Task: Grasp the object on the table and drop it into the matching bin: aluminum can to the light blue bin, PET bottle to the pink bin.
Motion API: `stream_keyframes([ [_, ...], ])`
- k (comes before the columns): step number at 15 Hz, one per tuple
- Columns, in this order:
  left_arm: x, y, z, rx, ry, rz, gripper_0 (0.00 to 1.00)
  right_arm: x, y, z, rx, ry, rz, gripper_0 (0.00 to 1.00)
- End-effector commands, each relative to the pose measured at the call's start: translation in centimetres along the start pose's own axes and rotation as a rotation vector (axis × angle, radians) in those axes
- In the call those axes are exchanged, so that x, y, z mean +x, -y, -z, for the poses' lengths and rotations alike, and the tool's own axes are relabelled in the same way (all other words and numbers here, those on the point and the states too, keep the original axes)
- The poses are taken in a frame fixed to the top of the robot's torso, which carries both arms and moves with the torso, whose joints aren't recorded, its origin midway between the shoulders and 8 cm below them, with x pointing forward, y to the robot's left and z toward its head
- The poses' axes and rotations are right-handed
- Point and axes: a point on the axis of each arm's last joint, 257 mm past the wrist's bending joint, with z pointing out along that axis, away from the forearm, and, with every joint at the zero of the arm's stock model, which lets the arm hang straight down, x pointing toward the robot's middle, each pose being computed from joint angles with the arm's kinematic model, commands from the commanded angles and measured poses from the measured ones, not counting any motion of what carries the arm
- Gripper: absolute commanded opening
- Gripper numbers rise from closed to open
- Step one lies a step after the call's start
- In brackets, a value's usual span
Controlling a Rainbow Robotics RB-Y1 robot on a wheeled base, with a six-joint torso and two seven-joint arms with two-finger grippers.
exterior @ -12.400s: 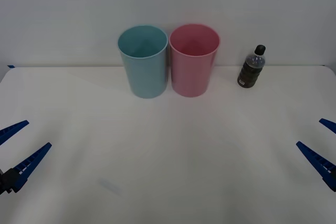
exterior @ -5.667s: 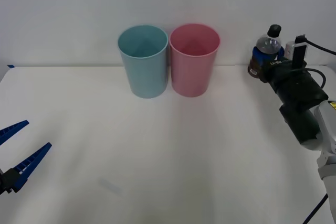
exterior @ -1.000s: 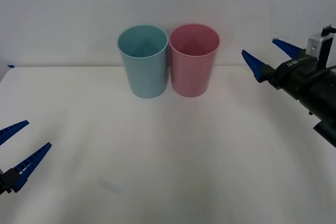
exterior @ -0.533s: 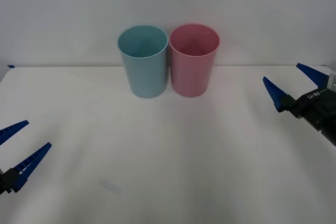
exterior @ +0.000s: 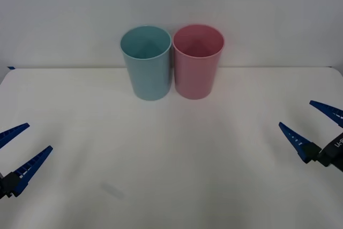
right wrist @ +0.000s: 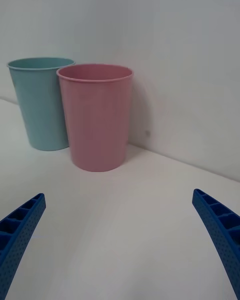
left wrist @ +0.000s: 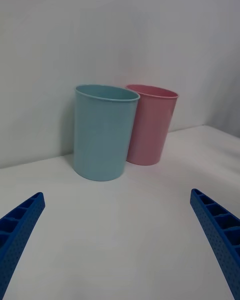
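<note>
The pink bin point(exterior: 198, 71) and the light blue bin point(exterior: 146, 71) stand side by side, touching, at the back middle of the white table point(exterior: 171, 154). The PET bottle and the aluminum can are out of view. My right gripper point(exterior: 296, 113) hovers at the table's right front, open and empty, well away from the bins. In the right wrist view, the pink bin point(right wrist: 97, 120) stands ahead of the open right gripper point(right wrist: 118, 195), with the light blue bin point(right wrist: 40, 105) beside it. My left gripper point(exterior: 39, 136) is parked open at the left front.
A plain white wall rises right behind the bins. In the left wrist view, the light blue bin point(left wrist: 102, 130) and the pink bin point(left wrist: 152, 125) stand far ahead of the open left gripper point(left wrist: 116, 194).
The right gripper, which held the bottle raised at the right several seconds ago, has drawn back open and empty from beside the pink bin to the right front. The left arm stayed still.
</note>
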Motion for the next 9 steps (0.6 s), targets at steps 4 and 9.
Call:
stream_keyframes([
  [4, 0.0, 0.0, 0.0, 0.0, 0.0, 0.0, 1.0, 1.1, -2.4, 5.3, -0.054, -0.013, -0.057, 1.0],
  [9, 0.0, 0.0, 0.0, 0.0, 0.0, 0.0, 1.0, 2.4, -3.3, 6.7, -0.058, -0.037, -0.078, 1.0],
])
